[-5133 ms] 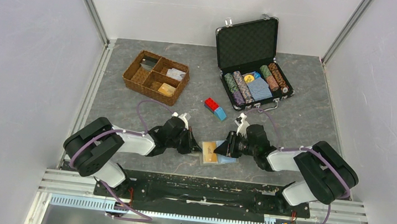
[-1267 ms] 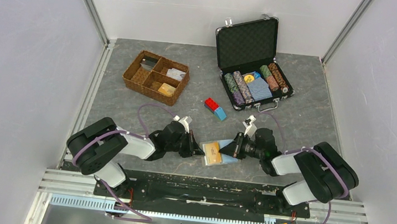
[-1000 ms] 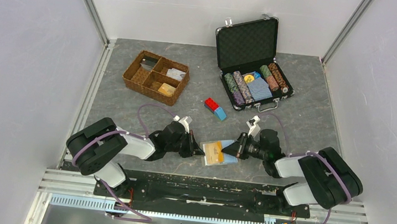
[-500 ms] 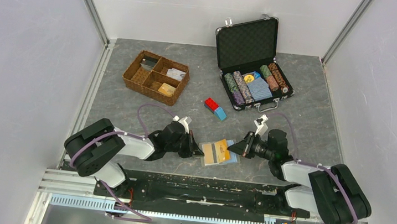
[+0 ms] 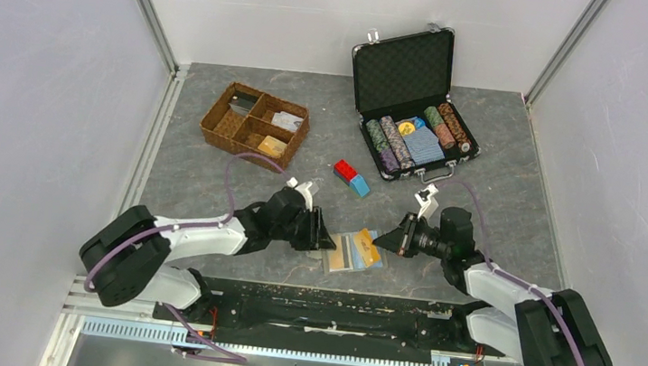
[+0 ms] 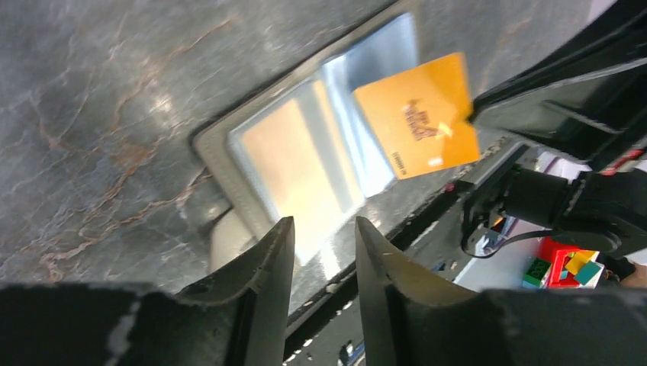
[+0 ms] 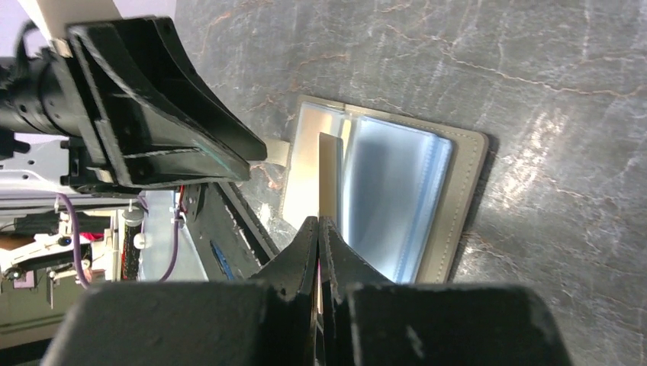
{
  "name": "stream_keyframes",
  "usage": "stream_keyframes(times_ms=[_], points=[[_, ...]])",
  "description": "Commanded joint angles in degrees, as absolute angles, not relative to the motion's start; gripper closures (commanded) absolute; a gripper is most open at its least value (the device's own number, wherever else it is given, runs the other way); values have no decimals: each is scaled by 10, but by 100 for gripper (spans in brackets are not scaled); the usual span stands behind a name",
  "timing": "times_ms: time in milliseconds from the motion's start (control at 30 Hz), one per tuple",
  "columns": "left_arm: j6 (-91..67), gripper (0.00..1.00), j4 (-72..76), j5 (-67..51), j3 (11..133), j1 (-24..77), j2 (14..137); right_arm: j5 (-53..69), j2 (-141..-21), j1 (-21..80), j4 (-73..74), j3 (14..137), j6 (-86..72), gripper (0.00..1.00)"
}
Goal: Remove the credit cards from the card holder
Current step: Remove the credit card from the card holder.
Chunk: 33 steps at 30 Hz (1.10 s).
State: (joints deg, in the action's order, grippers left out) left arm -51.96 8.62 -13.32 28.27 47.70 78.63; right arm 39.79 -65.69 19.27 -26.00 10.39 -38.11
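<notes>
1. Grey marbled table (image 5: 503,175) between white walls carried everything. A wicker tray (image 5: 254,126) and an open chip case (image 5: 414,111) sat toward its far edge, well apart from the work.
2. The card holder (image 5: 340,253) lay opened flat close to the table's near edge, between the two grippers.
3. The right gripper (image 7: 319,229) was pinched tight on the orange-gold credit card (image 6: 418,114) by its outer edge. The card was tilted above the holder's right half, and whether its inner corner had cleared the slot could not be told.
4. The left gripper (image 6: 324,229) hovered at the holder's left edge, jaws narrowly parted and holding nothing.
5. Done well, the pull would probably follow the card's own plane, low and away from the spine, so the holder was not dragged along. The left gripper looked best placed to pin the left cover or its little tab (image 7: 279,152) as an anchor.
6. The holder showed a grey-tan rim around glossy pale-blue inner leaves that glared under the light. Whether those were cards or sleeves was unclear. The orange card looked thin and stiff, with dark print on it.
</notes>
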Motion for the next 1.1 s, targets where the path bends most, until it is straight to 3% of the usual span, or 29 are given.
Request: stream_keyframes(times_ms=[0, 233, 333, 767, 967, 1067], points=[[-421, 55, 20, -115, 349, 479, 733, 444, -634, 191, -255, 135, -365, 100], [-335, 45, -15, -136, 423, 477, 744, 468, -619, 191, -239, 147, -354, 100], [-295, 41, -2, -204, 451, 477, 794, 481, -619, 192, -253, 144, -365, 100], [-255, 41, 49, -325, 469, 477, 845, 526, -601, 191, -289, 138, -393, 100], [-255, 42, 58, -334, 451, 476, 847, 530, -598, 191, -304, 132, -403, 100], [-263, 56, 74, -345, 444, 476, 851, 528, -600, 191, -304, 130, -403, 100]])
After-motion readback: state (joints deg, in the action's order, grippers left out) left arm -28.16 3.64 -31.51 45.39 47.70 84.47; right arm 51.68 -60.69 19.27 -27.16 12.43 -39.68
